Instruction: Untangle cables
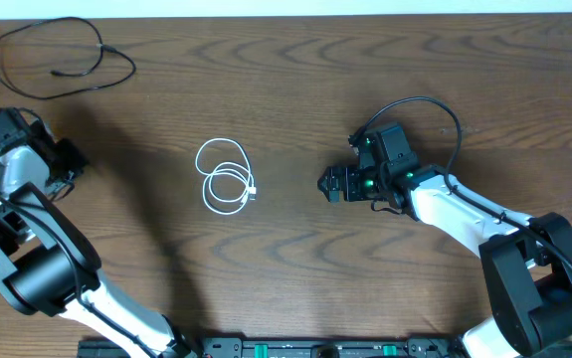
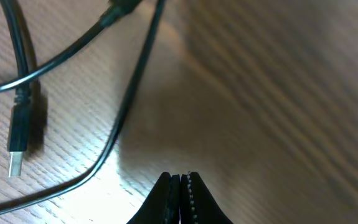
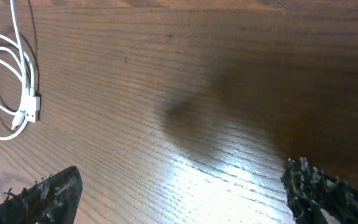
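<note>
The left gripper (image 2: 180,185) is pinched together, empty, near the eleven-o'clock black cable (image 2: 18,127); the right gripper (image 3: 180,179) is spread wide.

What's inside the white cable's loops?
Only bare table shows inside the white cable loops; the black cable lies well apart. Nothing there is covered.

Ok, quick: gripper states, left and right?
Left gripper: jaws closed, holding nothing.
Right gripper: jaws open, empty.
</note>
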